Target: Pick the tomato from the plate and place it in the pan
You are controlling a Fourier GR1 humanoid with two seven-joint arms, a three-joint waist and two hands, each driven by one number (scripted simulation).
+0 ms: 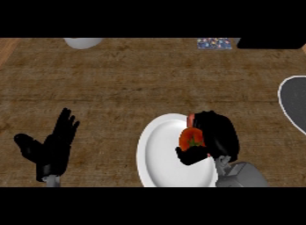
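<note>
Right hand (214,136) curled around tomato (191,137) over white plate (161,154), left hand (52,145) open, pan (301,105) apart

A single view looks steeply down from head height onto the table (129,83), fairly close. Both forearms enter from the lower edge, the far side at the top.

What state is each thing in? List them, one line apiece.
Tomato: on the plate, right hand curled round it, not yet lifted clear.
Plate: white, flat on the counter, holding the tomato.
Pan: dark, at the right edge, nothing visible in it.
Right hand: shut on the tomato.
Left hand: open, fingers up, resting at lower left.
</note>
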